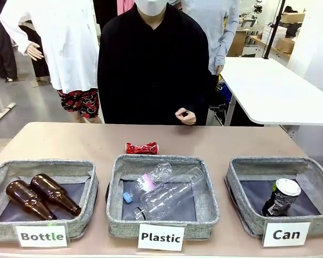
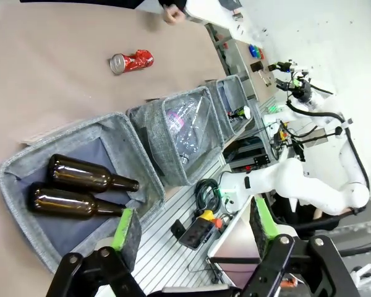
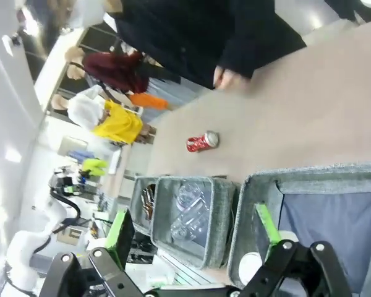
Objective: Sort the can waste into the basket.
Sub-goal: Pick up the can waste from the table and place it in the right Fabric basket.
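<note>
A crushed red can (image 1: 142, 148) lies on the tan table just behind the middle basket; I also see this red can (image 2: 132, 61) in the left wrist view and, small, the same can (image 3: 201, 142) in the right wrist view. A dark can with a silver-white top (image 1: 280, 196) stands tilted inside the grey "Can" basket (image 1: 242, 212) at the right. My left gripper (image 2: 191, 228) hangs open, high and short of the "Bottle" basket (image 2: 120, 133). My right gripper (image 3: 193, 230) is open short of the "Can" basket (image 3: 309, 179). Nothing sits between either pair of fingers.
The "Bottle" basket (image 1: 0, 232) at the left holds two brown glass bottles (image 1: 40, 196). The "Plastic" basket (image 1: 116, 188) in the middle holds clear plastic bottles (image 1: 164, 192). A person in black stands at the far edge, one hand (image 1: 185, 116) near the table.
</note>
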`<state>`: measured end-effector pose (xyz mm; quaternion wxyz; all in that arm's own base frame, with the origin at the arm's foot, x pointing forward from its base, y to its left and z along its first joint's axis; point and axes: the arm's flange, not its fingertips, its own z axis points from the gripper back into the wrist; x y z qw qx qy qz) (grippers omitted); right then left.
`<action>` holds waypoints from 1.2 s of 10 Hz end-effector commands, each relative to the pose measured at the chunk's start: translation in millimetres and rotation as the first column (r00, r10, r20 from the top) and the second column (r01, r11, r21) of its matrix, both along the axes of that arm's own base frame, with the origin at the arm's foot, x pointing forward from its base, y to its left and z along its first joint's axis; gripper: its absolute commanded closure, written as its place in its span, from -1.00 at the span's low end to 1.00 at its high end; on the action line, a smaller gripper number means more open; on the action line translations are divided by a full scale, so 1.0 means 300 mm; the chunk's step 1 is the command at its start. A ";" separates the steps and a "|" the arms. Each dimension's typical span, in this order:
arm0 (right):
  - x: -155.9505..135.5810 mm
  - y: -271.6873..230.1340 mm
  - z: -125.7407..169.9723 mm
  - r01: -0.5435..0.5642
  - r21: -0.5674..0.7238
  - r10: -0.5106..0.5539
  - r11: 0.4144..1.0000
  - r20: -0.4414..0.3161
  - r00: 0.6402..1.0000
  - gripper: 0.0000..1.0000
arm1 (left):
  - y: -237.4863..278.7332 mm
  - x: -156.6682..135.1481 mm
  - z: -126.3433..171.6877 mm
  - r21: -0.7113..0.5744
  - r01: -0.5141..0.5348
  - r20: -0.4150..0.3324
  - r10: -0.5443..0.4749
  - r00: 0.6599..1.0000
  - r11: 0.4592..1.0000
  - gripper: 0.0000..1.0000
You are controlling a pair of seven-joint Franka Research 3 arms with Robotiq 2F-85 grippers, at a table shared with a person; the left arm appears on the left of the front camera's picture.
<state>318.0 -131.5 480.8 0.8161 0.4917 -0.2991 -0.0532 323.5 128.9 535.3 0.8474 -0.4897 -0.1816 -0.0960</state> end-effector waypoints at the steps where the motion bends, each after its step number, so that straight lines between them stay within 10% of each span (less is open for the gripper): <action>1: 0.100 0.146 0.073 -0.060 -0.146 0.063 0.988 0.022 0.998 -1.00 | 0.001 -0.003 0.002 -0.002 0.011 0.006 -0.011 1.000 1.000 -0.83; 5: 0.523 0.790 0.163 -0.366 -0.625 0.305 0.690 -0.207 0.929 -1.00 | 0.001 -0.003 0.002 -0.002 0.011 0.006 -0.011 1.000 1.000 -0.83; 8: 0.686 1.201 0.034 -0.463 -0.790 0.385 0.401 -0.313 0.868 -1.00 | 0.001 -0.003 0.002 -0.002 0.011 0.006 -0.011 1.000 1.000 -0.83; 12: 0.763 1.526 -0.261 -0.403 -0.868 0.252 0.290 -0.337 0.907 -1.00 | 0.001 -0.003 0.002 -0.002 0.011 0.006 -0.011 1.000 1.000 -0.83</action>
